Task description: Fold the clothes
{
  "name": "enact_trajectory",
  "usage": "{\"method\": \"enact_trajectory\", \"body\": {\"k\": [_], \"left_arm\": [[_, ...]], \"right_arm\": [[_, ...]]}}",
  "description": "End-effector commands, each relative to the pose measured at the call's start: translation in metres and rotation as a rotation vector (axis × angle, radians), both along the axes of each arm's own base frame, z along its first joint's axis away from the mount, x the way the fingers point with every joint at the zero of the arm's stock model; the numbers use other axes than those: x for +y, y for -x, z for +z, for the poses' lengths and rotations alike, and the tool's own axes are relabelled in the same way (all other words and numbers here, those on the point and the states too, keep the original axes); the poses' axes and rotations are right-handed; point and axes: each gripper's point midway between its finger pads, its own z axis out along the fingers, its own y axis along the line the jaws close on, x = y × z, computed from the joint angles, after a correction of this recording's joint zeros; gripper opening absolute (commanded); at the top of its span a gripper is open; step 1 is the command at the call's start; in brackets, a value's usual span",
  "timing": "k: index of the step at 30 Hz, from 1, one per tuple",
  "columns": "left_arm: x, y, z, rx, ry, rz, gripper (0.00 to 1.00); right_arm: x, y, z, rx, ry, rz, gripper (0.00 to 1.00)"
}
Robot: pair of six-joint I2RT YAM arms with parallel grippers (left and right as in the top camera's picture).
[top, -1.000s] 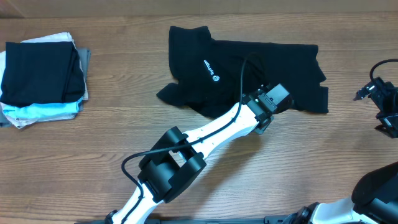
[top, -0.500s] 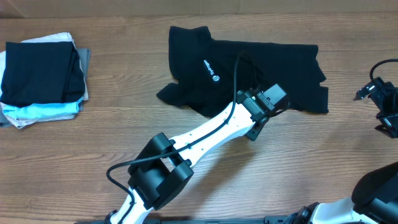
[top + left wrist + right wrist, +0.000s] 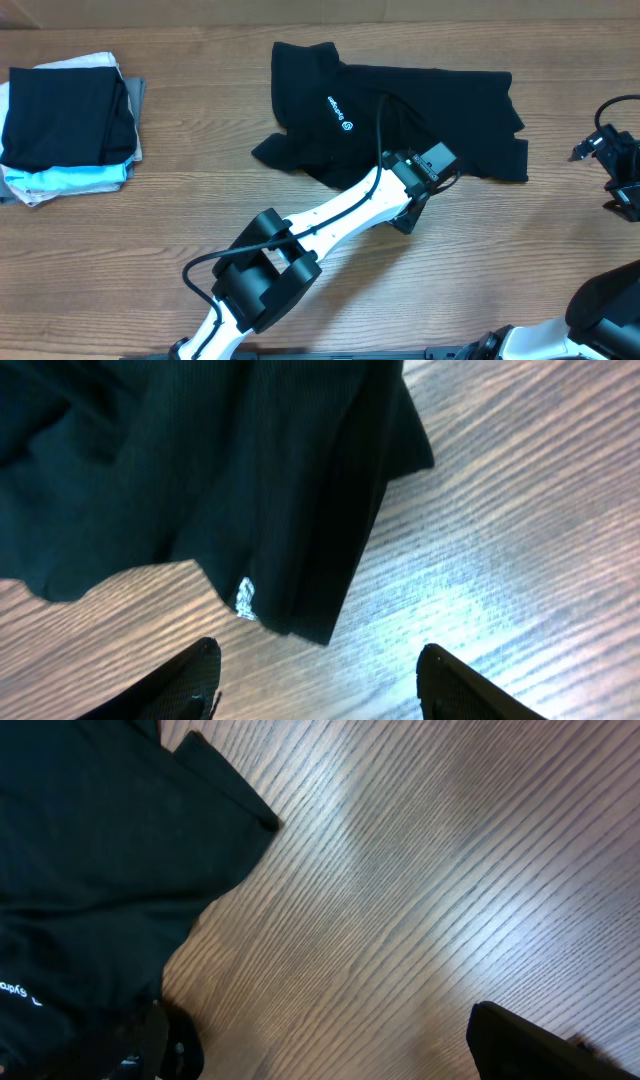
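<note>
Overhead's evenly lit and sharp; wrist views show bluish glare on the table (image 3: 470,600), and the shirt (image 3: 200,480) is just murky black.

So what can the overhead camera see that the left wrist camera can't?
Only overhead: the stack of folded garments at the left, the white chest logo on the black soft-fabric T-shirt, and the white robot arm reaching to it. Only left wrist: the left gripper open over bare wood just off the hem, and a small white mark there. Both: the T-shirt on the wooden table.
</note>
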Motion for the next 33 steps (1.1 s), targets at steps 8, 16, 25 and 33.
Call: {"method": "enact_trajectory", "body": {"k": [8, 16, 25, 33], "left_arm": [[0.014, 0.001, -0.03, -0.007, -0.045, 0.036, 0.53], [0.018, -0.004, -0.029, -0.032, -0.061, 0.042, 0.04], [0.066, 0.016, 0.003, 0.007, -0.243, 0.04, 0.04], [0.101, 0.046, 0.043, 0.079, -0.323, 0.052, 0.04]], "right_arm": [[-0.001, -0.002, 0.01, -0.031, 0.02, -0.004, 1.0], [-0.001, -0.002, 0.01, -0.031, 0.02, -0.004, 1.0], [-0.001, -0.002, 0.01, -0.031, 0.02, -0.004, 1.0], [-0.001, -0.002, 0.01, -0.031, 0.02, -0.004, 1.0]]}}
